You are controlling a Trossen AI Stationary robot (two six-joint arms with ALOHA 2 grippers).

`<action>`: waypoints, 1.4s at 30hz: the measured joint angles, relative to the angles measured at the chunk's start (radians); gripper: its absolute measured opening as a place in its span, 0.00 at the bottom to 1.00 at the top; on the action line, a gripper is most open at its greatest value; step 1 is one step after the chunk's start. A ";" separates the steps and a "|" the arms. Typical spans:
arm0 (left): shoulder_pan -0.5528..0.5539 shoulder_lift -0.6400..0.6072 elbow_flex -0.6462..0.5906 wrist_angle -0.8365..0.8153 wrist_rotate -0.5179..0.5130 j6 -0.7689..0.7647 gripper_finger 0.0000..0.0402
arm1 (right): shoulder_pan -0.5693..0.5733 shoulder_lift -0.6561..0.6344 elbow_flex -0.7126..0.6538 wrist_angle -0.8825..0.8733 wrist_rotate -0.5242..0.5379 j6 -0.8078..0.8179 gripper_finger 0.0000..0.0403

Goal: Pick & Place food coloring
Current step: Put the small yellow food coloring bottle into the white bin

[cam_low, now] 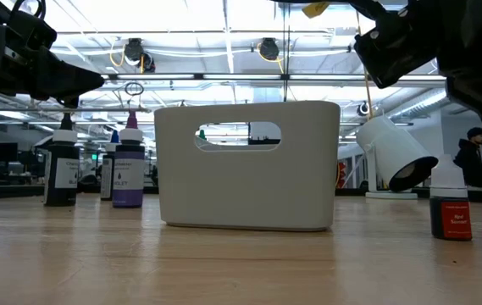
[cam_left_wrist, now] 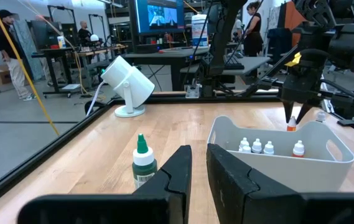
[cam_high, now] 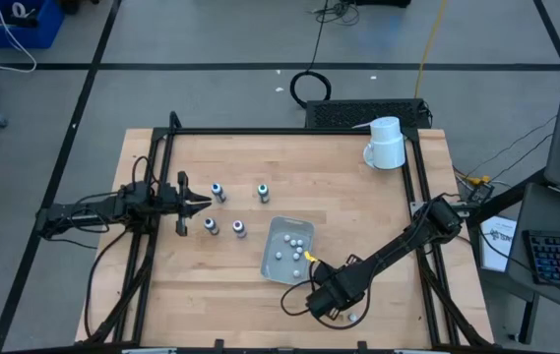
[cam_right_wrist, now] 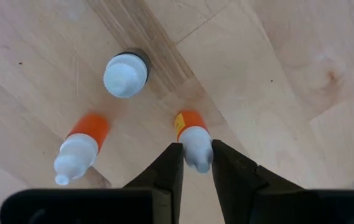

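The right end effector (cam_right_wrist: 192, 163) hangs tip-down over the desk's (cam_high: 378, 216) near edge, its fingers narrow around the white cap of an orange-bodied food coloring bottle (cam_right_wrist: 191, 134); whether it grips yet, I cannot tell. Two more bottles stand just beside it. The left end effector (cam_high: 199, 204), fingers slightly open and empty, waits among four dark-capped bottles (cam_high: 217, 192). The white bin (cam_high: 272, 254) already holds several white-capped bottles, so the job looks roughly half done. A tipped white lamp (cam_high: 386, 144) stands well apart, blocking nothing.
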State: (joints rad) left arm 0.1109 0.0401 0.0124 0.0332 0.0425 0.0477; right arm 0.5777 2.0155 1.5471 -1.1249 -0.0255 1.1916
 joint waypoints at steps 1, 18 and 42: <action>0.000 0.000 0.000 0.000 0.000 0.000 0.14 | 0.000 0.000 0.000 0.000 0.000 0.000 0.16; 0.000 0.000 0.000 0.000 0.000 0.000 0.14 | 0.000 0.000 0.000 0.015 0.008 -0.007 0.33; 0.000 0.000 0.000 0.000 0.000 0.000 0.14 | 0.000 0.000 -0.009 0.038 0.025 -0.010 0.23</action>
State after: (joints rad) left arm 0.1112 0.0400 0.0124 0.0334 0.0425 0.0478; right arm 0.5777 2.0155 1.5377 -1.0864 -0.0001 1.1816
